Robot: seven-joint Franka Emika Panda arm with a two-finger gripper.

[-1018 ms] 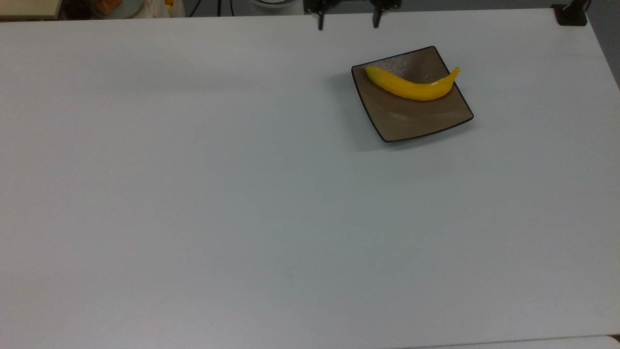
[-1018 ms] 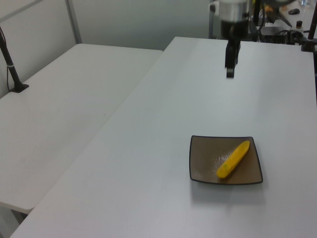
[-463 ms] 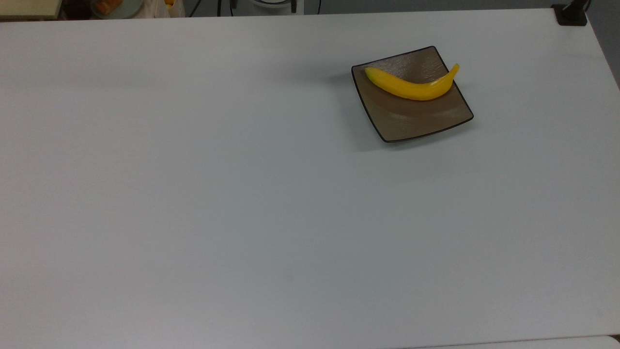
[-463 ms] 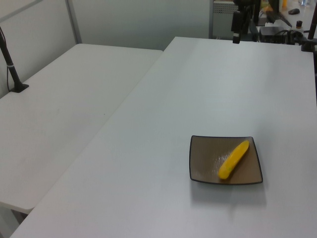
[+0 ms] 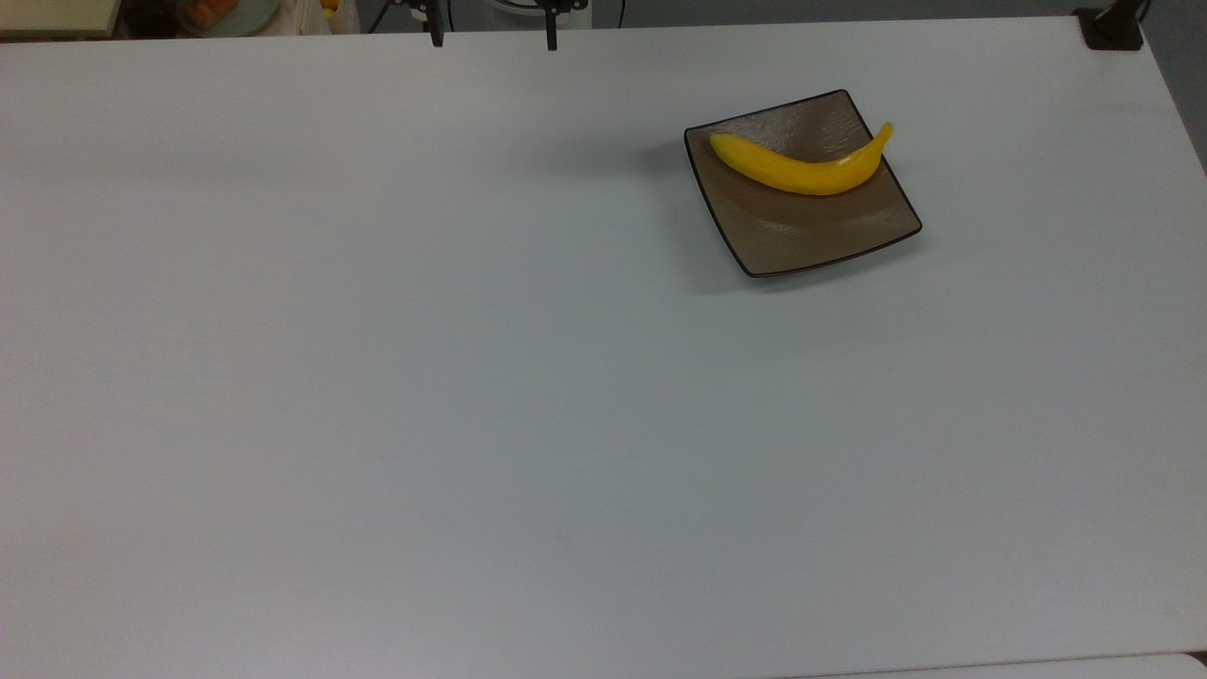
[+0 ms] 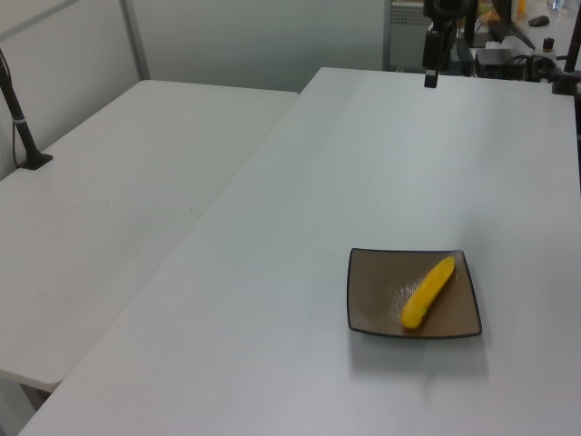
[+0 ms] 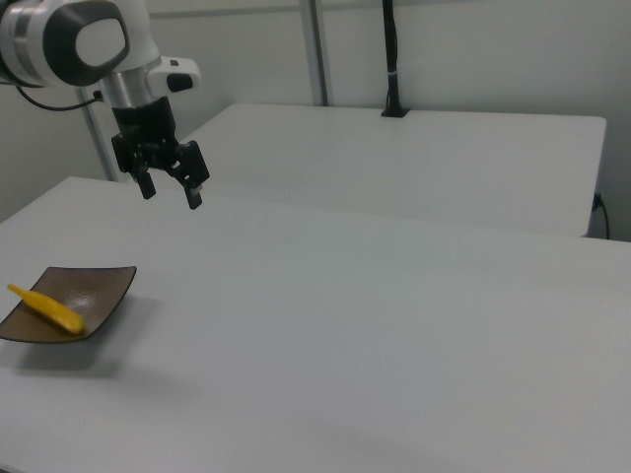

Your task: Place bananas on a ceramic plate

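Right view is giving us the clearest look at the gripper: we are seeing it hanging in the air above the white table, its two black fingers spread wide and holding nothing. From there we are looking down and toward the right view's left, where the bananas, in fact a single yellow fruit, are lying on the ceramic plate, well apart from the fingers and much lower. In the top view we are finding the gripper at the upper edge, with the plate off to the top view's right and the banana resting across the plate's far half, its long axis running almost side to side, its tapered stem reaching the rim at the top view's right. In the left view we are seeing the gripper at the far end of the table and the banana lying diagonally on the plate, close to the camera. We are judging the task as done, the fruit sitting within the plate and the hand standing clear of it. Most of the arm is being cut off by the top view's upper edge, leaving us just the fingertips, and the plate's near corner is running off the right view's left edge.
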